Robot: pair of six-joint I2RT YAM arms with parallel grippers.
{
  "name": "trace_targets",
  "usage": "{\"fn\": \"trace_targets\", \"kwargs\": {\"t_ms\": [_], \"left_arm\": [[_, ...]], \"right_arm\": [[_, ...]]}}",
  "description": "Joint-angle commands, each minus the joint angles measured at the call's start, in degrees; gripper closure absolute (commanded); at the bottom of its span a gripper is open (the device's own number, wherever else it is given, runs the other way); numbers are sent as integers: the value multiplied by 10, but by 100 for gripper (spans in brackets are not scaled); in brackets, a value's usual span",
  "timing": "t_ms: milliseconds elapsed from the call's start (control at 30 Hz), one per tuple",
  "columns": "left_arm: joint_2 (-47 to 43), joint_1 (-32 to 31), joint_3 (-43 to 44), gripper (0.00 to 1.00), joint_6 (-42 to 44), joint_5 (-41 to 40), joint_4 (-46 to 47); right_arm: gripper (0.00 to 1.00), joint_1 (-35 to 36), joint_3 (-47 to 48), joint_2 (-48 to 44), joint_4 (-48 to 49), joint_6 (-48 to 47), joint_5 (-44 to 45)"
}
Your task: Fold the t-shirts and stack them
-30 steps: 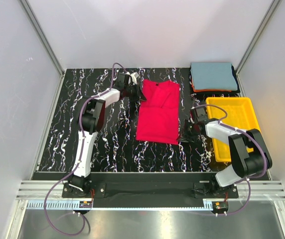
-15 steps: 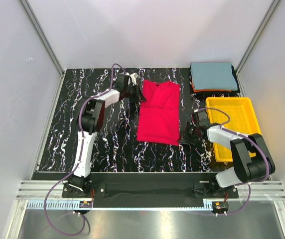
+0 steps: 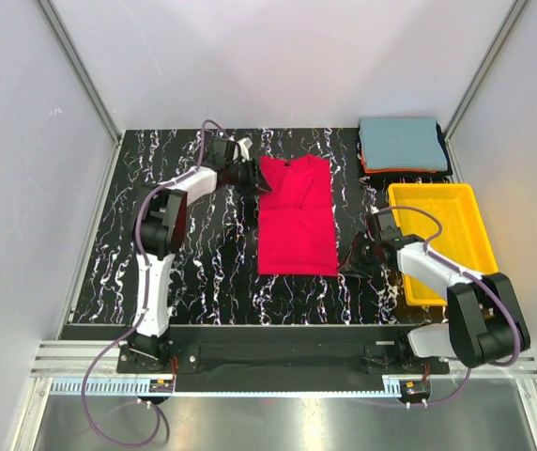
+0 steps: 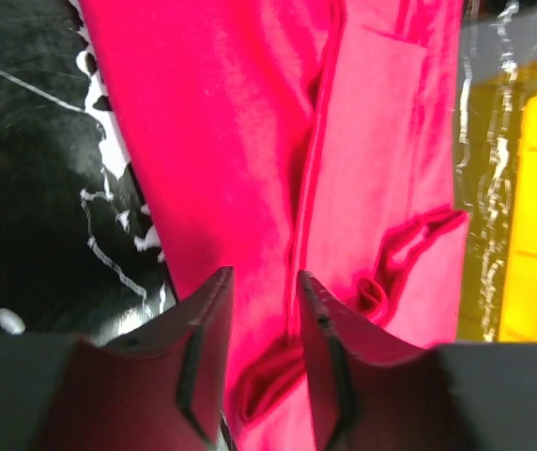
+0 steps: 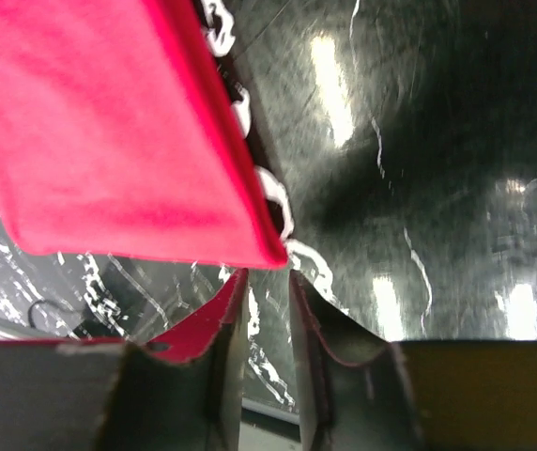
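Red t-shirt (image 3: 295, 216): laid flat mid-table, long axis running away from the bases.
Left gripper (image 3: 253, 176): placed at the far-left collar corner, jaws narrowly parted, nothing clamped.
Right gripper (image 3: 351, 264): placed at the near-right hem corner, jaws slightly parted, empty.
Folded stack (image 3: 402, 143): kept far right, beyond the yellow tray (image 3: 480, 235).

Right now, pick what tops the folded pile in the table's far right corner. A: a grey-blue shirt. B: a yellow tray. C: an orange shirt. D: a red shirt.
A: the grey-blue shirt lies uppermost there, while the red shirt lies apart from it, spread flat.
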Motion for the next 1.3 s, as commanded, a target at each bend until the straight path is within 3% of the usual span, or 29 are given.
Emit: {"fn": "trace_targets", "kwargs": {"t_ms": [0, 167, 300, 600, 867, 1000, 1267], "left_arm": [[-65, 17, 23, 59, 9, 22, -26], [-151, 13, -11, 57, 66, -41, -77], [-283, 1, -136, 58, 86, -171, -86], [-480, -95, -429, 56, 56, -218, -48], [-574, -161, -547, 61, -53, -284, -30], [-574, -162, -557, 57, -81, -237, -27], [-539, -182, -608, 51, -112, -199, 74]], "right_arm": [[69, 1, 17, -41, -47, 8, 11], [60, 1, 10, -65, -53, 34, -5], [55, 1, 2, -74, -53, 63, 3], [54, 1, -14, -53, -33, 154, 9], [55, 0, -52, -41, 4, 186, 9], [55, 3, -57, -32, 18, 198, 4], [56, 8, -67, -42, 30, 212, 29]]}}
